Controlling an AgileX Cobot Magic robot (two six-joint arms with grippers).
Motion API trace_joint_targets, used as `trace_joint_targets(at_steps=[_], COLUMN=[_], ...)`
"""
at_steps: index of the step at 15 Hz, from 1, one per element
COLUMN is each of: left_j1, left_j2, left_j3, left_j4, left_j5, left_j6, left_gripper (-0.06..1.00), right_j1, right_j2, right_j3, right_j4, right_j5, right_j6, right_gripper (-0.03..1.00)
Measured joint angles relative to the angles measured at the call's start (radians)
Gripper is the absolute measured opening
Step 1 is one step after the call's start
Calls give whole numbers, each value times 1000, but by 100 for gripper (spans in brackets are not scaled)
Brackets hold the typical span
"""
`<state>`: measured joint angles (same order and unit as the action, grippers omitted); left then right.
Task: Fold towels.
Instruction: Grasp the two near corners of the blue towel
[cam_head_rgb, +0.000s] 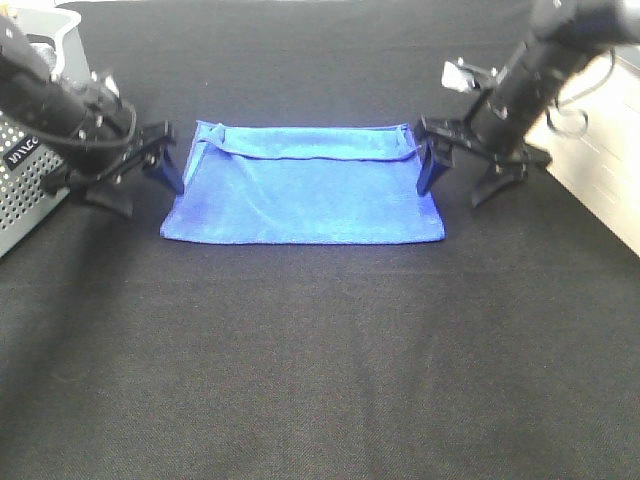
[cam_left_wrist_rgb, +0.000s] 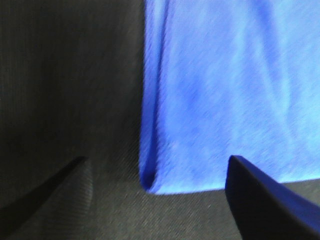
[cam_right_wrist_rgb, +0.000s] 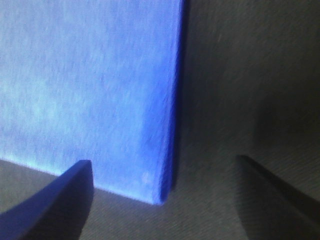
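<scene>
A bright blue towel (cam_head_rgb: 300, 190) lies folded on the black table cloth (cam_head_rgb: 320, 360), its far edge turned over in a narrow lighter strip. My left gripper (cam_head_rgb: 140, 188) stands open at the towel's left end, low over the table. In the left wrist view the towel (cam_left_wrist_rgb: 225, 90) shows its corner between the two dark fingers of the left gripper (cam_left_wrist_rgb: 157, 158), untouched. My right gripper (cam_head_rgb: 458, 183) stands open at the towel's right end. Its wrist view has the towel (cam_right_wrist_rgb: 85, 75) with a corner lying between the spread fingers of the right gripper (cam_right_wrist_rgb: 165, 160).
A grey perforated basket (cam_head_rgb: 20, 190) stands at the left edge behind my left arm. A pale surface (cam_head_rgb: 605, 170) borders the black cloth on the right. Black cloth stretches in front of the towel.
</scene>
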<state>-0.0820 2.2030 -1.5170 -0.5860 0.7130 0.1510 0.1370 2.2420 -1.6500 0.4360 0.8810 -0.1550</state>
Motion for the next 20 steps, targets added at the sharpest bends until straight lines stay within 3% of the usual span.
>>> trace_joint_targets(at_steps=[5,9,11,14,15,16,17,18,20], left_j1=[-42,-54,-57,-82,-85,-85,-85,-85,-87], left_j2=[34,68,81,95,99,101,101,101,90], left_j3=[18,15,9,9,9,9,9,9,9], left_j4=[-15,-72,-118,-138,-138,-137,-137,-131,-84], left_j5=[-58,-87,-94,-113,-110,-100,-100,-84,-30], left_j6=[0,-1,1,4,4,4,4,4,-2], left_gripper=[71,71,65,38,18,5,5,1,1], right_j1=[0,0,0,0,0,0,0,0,0], right_j2=[-10,39,47,69,78,81,81,82,78], right_j3=[58,58,58,58,58,58,58,58,58], right_j4=[45,89,153,210,217,217,217,217,202], right_j5=[-64,-83,-93,-101,-103,-103,-103,-100,-72], right_j6=[-63,-107,-143,-162,-161,-155,-155,-143,-124], right_gripper=[72,72,67,43,22,7,7,0,0])
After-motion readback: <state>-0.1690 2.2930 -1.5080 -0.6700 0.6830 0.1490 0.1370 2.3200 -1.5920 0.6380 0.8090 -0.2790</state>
